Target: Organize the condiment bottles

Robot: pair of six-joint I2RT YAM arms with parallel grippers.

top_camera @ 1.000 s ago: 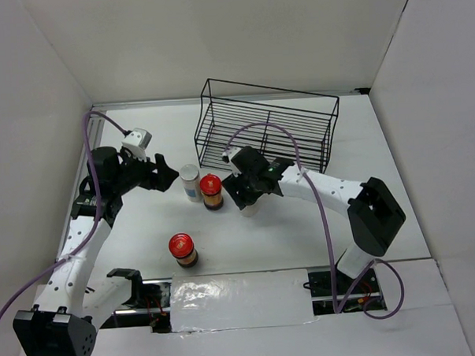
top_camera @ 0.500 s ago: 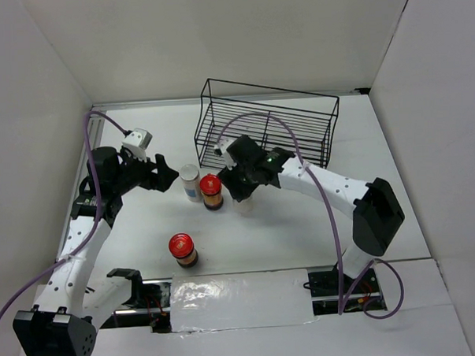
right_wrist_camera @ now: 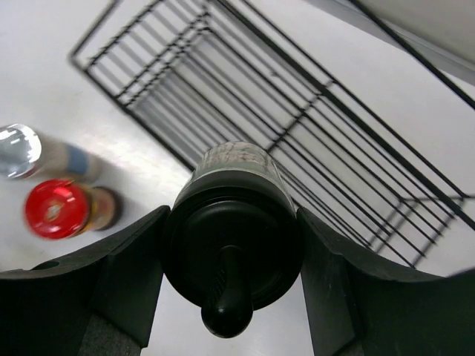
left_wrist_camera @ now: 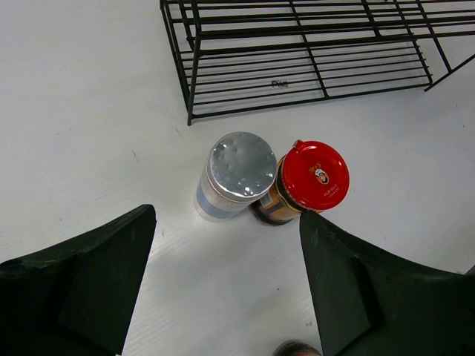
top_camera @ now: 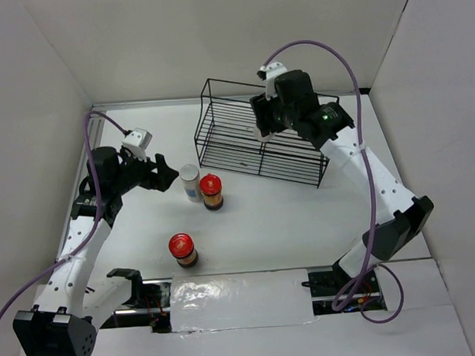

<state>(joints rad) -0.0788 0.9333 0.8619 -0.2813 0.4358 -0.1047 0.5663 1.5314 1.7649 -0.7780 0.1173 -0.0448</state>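
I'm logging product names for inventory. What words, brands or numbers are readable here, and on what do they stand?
Red cap: printed emblem with tiny lettering, too small to read.
Blue label on the pale-capped jar: no legible text.
Dark mark seen through the wire rack floor: too small to read.
Black-capped jar: no text shows.
Nothing can be quoted.

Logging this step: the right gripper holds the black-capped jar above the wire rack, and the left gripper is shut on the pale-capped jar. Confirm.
Wrong on the left gripper: it is open, the pale-capped jar standing free beyond its fingers, per the left wrist view. The right gripper does hold the black-capped jar above the wire rack.
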